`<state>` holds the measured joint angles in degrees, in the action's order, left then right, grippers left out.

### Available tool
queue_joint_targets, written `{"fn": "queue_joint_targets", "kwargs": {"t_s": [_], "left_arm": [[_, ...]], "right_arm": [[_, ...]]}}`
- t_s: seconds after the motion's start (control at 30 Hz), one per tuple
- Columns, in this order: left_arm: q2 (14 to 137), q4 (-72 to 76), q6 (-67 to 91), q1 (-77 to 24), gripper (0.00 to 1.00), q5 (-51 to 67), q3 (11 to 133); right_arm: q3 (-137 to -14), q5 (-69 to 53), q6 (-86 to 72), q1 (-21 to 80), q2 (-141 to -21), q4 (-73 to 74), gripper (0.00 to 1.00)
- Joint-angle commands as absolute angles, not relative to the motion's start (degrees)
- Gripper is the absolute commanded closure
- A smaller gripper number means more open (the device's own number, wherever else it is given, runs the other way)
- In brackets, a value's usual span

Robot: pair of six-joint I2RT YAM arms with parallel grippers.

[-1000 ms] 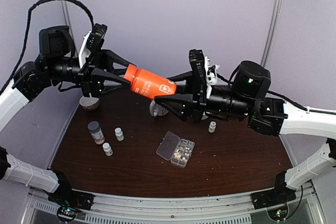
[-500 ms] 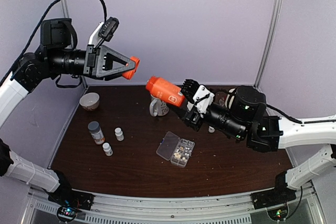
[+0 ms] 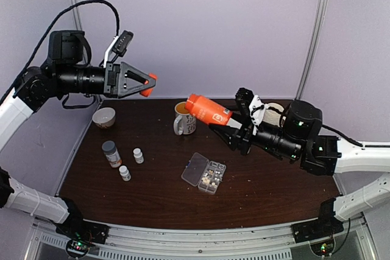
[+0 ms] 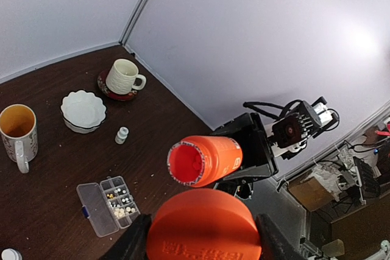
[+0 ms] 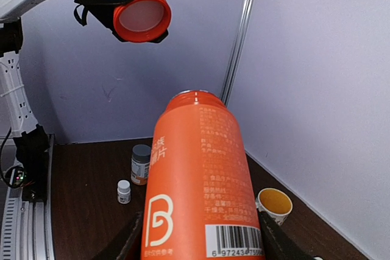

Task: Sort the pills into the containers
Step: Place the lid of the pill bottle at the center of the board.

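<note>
Near table centre, found box (image 3: 194,169) open-lidded, pills (image 3: 211,180) in several compartments. Noted orange bottle (image 3: 208,109) aloft behind it, uncapped, clamped by right gripper (image 3: 231,125); cap (image 5: 142,22) pinched in left gripper (image 3: 145,83). Judged: opening done, pouring next. Needs mouth lowered over one compartment, tipped slowly. Cannot confirm bottle contents.
</note>
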<state>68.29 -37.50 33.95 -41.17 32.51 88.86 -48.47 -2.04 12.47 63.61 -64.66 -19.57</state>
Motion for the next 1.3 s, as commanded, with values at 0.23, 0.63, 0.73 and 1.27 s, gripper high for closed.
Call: {"fn": "queue_joint_targets", "kwargs": {"t_s": [0.23,0.63,0.73,1.27], "left_arm": [[63.89,-31.51,26.89,-40.78,0.95,23.64,79.42],[64.54,-26.79,26.39,-40.76,0.95,16.81,69.88],[66.72,-26.37,25.67,-40.78,0.95,14.99,67.57],[90.41,-25.73,21.62,-41.91,0.91,-1.59,63.62]], "right_arm": [[-27.85,-15.41,-3.62,55.43,-57.66,-26.83,1.0],[-14.92,-20.43,-8.4,48.63,-62.1,-37.91,1.0],[-13.93,-21.35,-9.25,47.81,-64.69,-40.63,1.0],[-14.04,-23.86,-10.9,44.95,-74.82,-46.84,1.0]]}}
